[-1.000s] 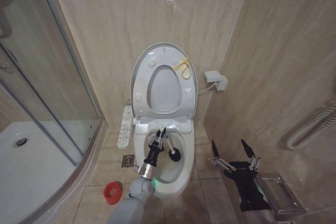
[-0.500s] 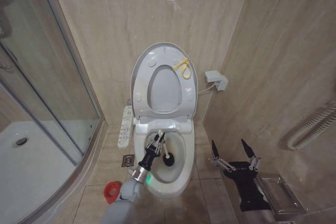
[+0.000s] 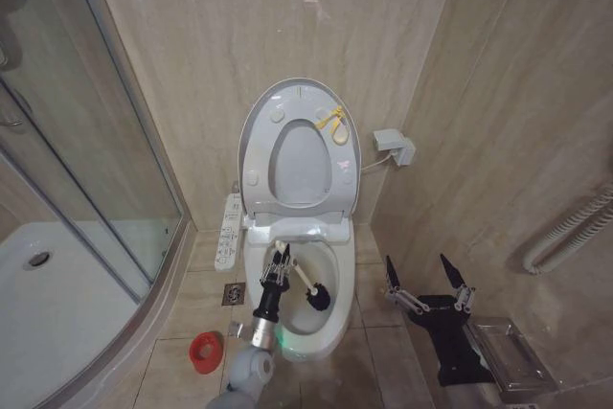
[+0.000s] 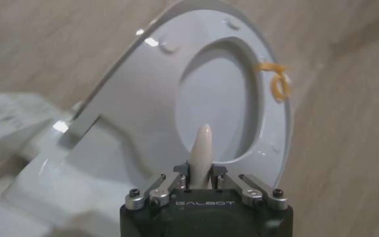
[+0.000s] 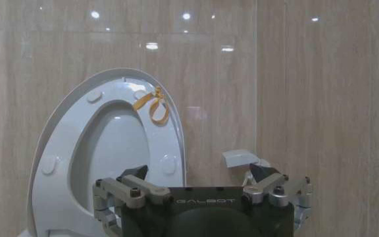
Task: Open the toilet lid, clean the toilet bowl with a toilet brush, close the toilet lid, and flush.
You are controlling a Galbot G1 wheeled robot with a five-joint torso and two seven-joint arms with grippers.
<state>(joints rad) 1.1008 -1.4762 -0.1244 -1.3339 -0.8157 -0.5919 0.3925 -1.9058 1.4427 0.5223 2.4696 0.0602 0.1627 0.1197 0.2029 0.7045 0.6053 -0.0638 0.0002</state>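
The toilet lid (image 3: 299, 102) stands upright against the wall, its yellow strap (image 3: 331, 123) near the upper edge. Under it lies the white toilet bowl (image 3: 330, 328). My left gripper (image 3: 279, 258) hovers over the bowl's left side, shut on the toilet brush's white handle (image 3: 299, 282); the dark bristle head (image 3: 319, 297) sits down inside the bowl. In the left wrist view the handle's tip (image 4: 203, 148) pokes out between the shut fingers (image 4: 201, 174), with the lid (image 4: 143, 98) and strap (image 4: 278, 84) behind. My right gripper (image 3: 426, 280) waits open to the toilet's right (image 5: 203, 180).
A red holder cup (image 3: 204, 352) sits on the floor left of the toilet, beside a floor drain (image 3: 234, 294). The glass shower screen (image 3: 96, 141) and white tray (image 3: 57, 313) close off the left. A wall box (image 3: 395, 147), hose (image 3: 570, 227) and clear container (image 3: 508, 356) are at right.
My left gripper drew slightly left and nearer while its arm swung upright; the brush head swept across the bowl and now sits lower right. The right arm stayed still.
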